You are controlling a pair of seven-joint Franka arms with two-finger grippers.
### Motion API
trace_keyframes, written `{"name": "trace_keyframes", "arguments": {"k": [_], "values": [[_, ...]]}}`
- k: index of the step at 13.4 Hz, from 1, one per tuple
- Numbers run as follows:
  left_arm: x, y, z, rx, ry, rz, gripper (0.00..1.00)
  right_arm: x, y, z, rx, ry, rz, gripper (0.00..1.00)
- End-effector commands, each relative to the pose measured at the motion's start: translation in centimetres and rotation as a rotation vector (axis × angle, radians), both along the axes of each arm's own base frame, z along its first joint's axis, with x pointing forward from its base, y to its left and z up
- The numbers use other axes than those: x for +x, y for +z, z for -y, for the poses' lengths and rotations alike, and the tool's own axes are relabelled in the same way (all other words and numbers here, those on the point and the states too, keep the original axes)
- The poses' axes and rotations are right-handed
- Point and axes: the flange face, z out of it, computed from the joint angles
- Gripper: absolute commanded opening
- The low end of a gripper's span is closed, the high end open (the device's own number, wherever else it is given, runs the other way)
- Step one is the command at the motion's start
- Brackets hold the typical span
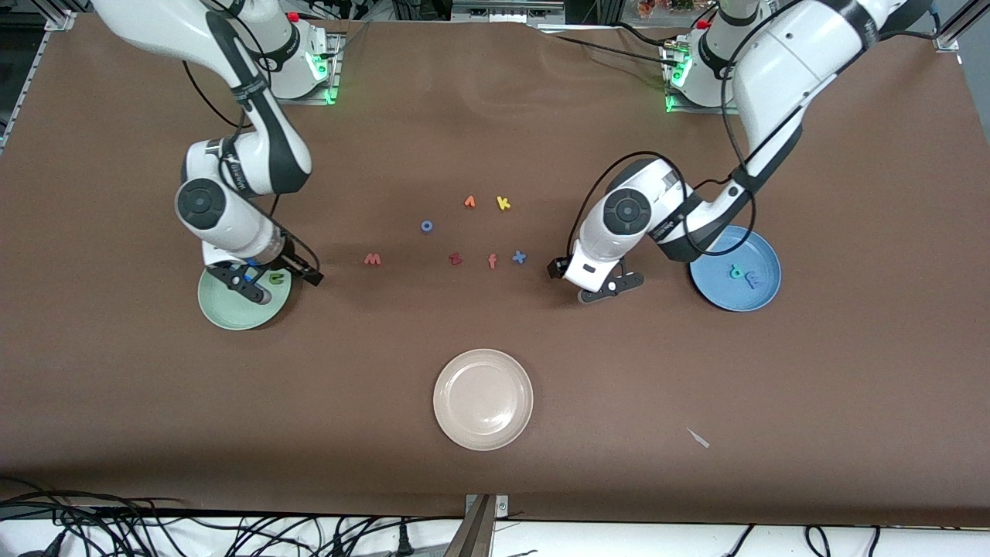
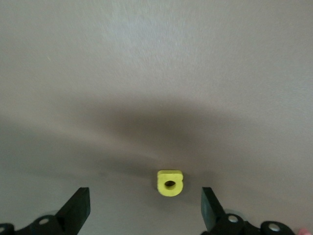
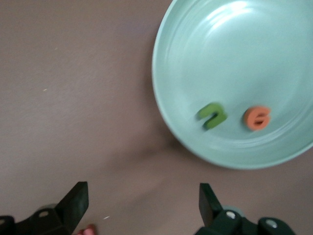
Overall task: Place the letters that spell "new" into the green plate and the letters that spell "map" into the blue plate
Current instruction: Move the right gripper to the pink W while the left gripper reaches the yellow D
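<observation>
The green plate (image 1: 232, 309) (image 3: 234, 58) holds the dark green "n" (image 3: 212, 116) and the orange "e" (image 3: 257, 118). My right gripper (image 1: 271, 278) (image 3: 142, 205) hangs open and empty over that plate's rim. The salmon "w" (image 1: 372, 259) lies on the table toward the middle. In the blue plate (image 1: 723, 294) lie the teal "p" (image 1: 735, 271) and the light blue "m" (image 1: 752, 281). My left gripper (image 1: 592, 278) (image 2: 145, 205) is low over the table beside the blue plate, open. The yellow "a" (image 2: 169, 182) lies on the cloth between its fingers, untouched; the front view hides it.
Loose letters lie mid-table: an orange one (image 1: 469, 202), yellow "k" (image 1: 503, 203), blue "o" (image 1: 426, 226), dark red "z" (image 1: 455, 259), salmon "f" (image 1: 492, 261), blue "x" (image 1: 519, 257). A cream-white plate (image 1: 483, 445) sits nearer the front camera.
</observation>
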Motion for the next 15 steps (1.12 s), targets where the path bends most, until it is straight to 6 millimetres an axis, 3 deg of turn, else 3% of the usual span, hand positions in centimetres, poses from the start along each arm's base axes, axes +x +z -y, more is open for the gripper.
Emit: {"name": "trace_keyframes", "arguments": {"k": [1, 4, 9, 14, 15], "values": [[0.0, -0.8, 1.3, -0.002, 0.058, -0.008, 0.99, 0.6, -0.2, -3.0, 0.002, -0.109, 0.001, 1.0], [-0.1, -1.9, 1.5, 0.015, 0.047, -0.002, 0.91, 0.4, -1.0, -6.0, -0.009, -0.267, 0.002, 1.0], [0.8, -2.2, 1.9, -0.011, 0.048, 0.015, 0.65, 0.6, -2.8, -11.4, -0.023, -0.476, 0.008, 1.0], [0.8, -2.9, 1.8, 0.022, 0.017, 0.037, 0.59, 0.6, -3.8, -12.4, -0.039, -0.623, 0.002, 1.0], [0.8, -2.9, 1.8, 0.022, 0.017, 0.037, 0.54, 0.5, -3.9, -12.4, -0.041, -0.634, 0.001, 1.0]]}}
